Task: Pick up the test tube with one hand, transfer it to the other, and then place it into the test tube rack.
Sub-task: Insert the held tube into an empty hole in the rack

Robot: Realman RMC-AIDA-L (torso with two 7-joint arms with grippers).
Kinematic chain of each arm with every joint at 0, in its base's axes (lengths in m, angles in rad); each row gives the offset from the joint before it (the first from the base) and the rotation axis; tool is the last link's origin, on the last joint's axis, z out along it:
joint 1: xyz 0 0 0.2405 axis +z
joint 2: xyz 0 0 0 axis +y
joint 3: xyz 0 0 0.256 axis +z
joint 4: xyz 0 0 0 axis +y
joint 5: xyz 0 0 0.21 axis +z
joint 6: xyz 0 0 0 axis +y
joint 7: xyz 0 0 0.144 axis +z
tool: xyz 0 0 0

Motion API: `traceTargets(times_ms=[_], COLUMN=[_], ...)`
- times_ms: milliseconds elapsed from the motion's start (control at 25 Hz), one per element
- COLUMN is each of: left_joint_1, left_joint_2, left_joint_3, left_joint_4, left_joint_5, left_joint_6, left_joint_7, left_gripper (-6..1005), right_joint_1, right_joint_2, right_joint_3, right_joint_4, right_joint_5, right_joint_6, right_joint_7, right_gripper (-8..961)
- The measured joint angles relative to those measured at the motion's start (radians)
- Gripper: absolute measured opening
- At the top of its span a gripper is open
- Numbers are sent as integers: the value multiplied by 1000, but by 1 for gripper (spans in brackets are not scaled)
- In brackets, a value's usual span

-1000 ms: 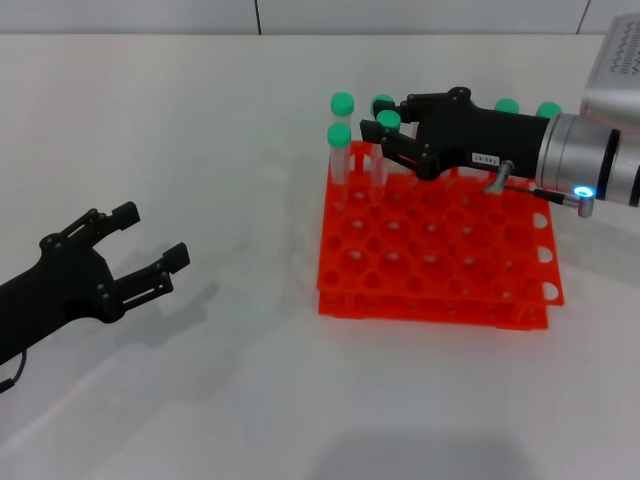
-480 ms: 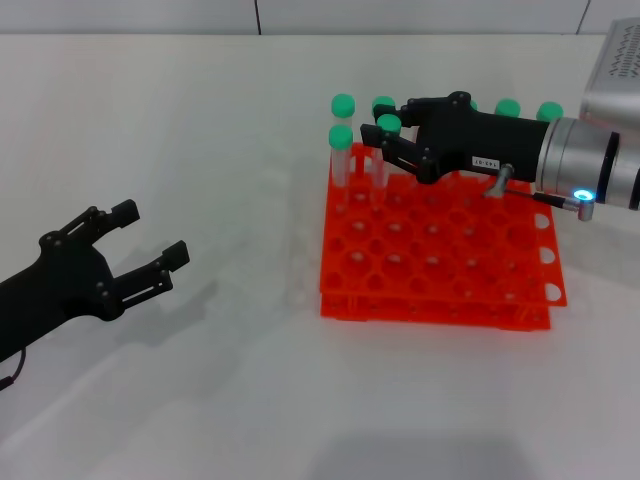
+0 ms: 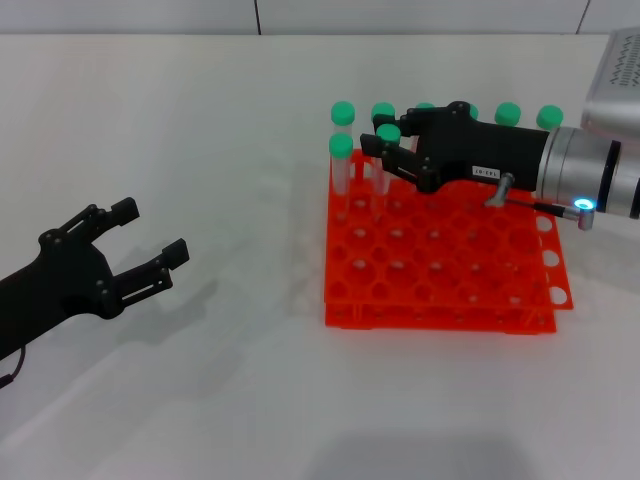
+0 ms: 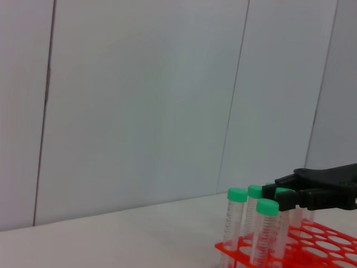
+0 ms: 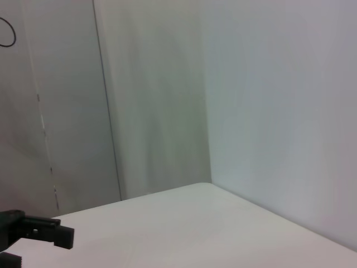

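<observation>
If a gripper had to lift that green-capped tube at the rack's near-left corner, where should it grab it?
Probably just under the green cap, coming down from above. The corner test tube stands upright in the test tube rack with its lower part down in a hole, so only the top is free. The right gripper is crowding the tube beside it.

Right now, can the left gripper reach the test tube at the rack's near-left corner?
Probably yes: the left gripper, jaws open, has bare table up to that test tube, and the right gripper works one hole further right.
</observation>
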Motion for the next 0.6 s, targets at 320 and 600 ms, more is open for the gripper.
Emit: traceTargets(times_ms=[320,600], left_joint_1=[0,-8], left_joint_2=[0,0], left_joint_3=[0,-1], left_joint_4=[3,5], left_joint_5=[0,0], left_joint_6=[0,0], left_joint_7=[-3,-7], left_gripper=[885,885], right_joint_1=[-10,-39], right_joint_2=[0,0], right_joint_3=[-4,-4], right_joint_4=[-4,-27], right_joint_5=[13,13], right_joint_6=[-10,-53], right_joint_7=[3,4], right_gripper=[332,506])
